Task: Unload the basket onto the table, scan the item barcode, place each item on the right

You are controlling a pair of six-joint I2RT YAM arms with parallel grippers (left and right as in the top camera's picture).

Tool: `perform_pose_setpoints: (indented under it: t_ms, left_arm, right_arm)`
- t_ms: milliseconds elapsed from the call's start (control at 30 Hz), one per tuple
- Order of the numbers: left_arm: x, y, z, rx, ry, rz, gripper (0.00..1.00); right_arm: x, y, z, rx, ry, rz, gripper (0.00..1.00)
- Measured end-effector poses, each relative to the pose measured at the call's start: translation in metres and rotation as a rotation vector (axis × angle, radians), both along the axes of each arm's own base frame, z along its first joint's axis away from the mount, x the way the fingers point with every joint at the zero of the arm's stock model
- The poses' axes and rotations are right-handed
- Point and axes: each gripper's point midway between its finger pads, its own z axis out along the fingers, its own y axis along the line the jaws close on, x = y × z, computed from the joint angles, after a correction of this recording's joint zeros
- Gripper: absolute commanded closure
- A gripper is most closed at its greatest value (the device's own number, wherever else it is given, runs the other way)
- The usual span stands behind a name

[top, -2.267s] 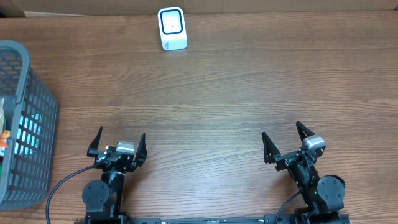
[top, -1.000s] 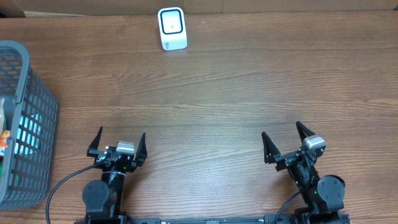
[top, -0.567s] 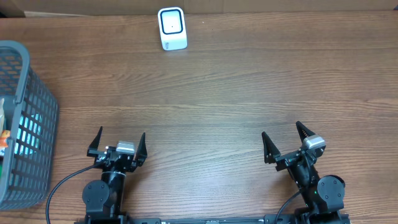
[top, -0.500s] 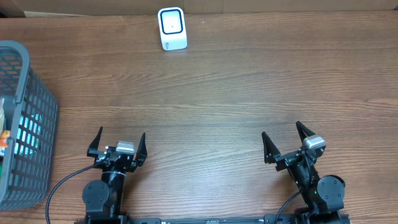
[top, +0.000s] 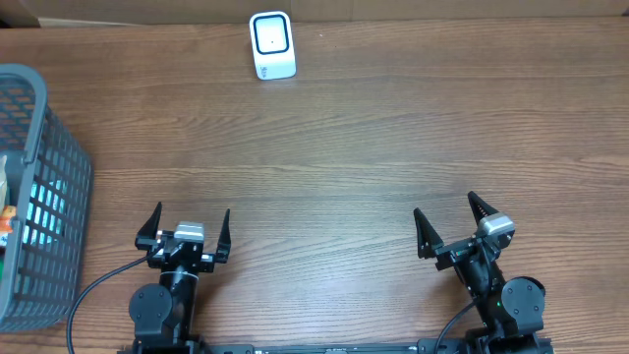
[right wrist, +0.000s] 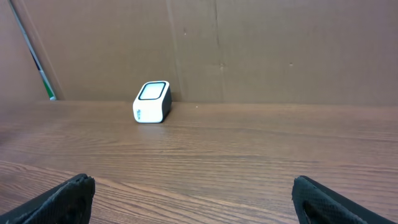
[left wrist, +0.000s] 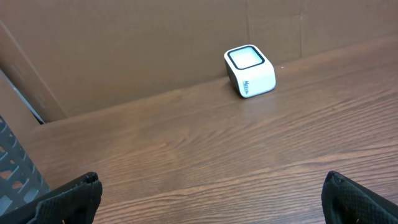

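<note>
A white barcode scanner [top: 272, 44] with a dark-rimmed window stands at the table's far edge; it also shows as the scanner [left wrist: 250, 71] in the left wrist view and the scanner [right wrist: 152, 102] in the right wrist view. Coloured items [top: 8, 211] lie inside a grey mesh basket [top: 54, 187] at the far left, mostly cut off by the frame; no barcode shows. My left gripper [top: 191, 211] [left wrist: 211, 177] and right gripper [top: 444, 204] [right wrist: 193, 179] hover near the front edge, both open wide and empty, far from the scanner, the left one close to the basket.
A brown cardboard wall [right wrist: 249, 50] rises behind the scanner. The basket's corner [left wrist: 12, 171] shows at the lower left of the left wrist view. Bare wooden table [top: 373, 147] lies between the grippers and the scanner.
My left gripper has shifted very slightly to the left. The right arm, scanner and basket are unmoved.
</note>
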Motion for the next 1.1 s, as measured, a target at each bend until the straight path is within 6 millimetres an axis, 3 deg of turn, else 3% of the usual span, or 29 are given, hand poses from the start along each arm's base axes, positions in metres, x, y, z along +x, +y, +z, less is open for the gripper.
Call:
perform_pose_setpoints:
  t_ms: [300, 1100]
  left_arm:
    - [-0.004, 0.0, 0.02, -0.015, -0.023, 0.001, 0.0]
    - [-0.001, -0.007, 0.03, -0.042, 0.01, -0.035, 0.0]
  right_arm:
    - [0.0, 0.0, 0.0, 0.0, 0.0, 0.0, 0.0]
    - [0.0, 0.0, 0.0, 0.0, 0.0, 0.0, 0.0]
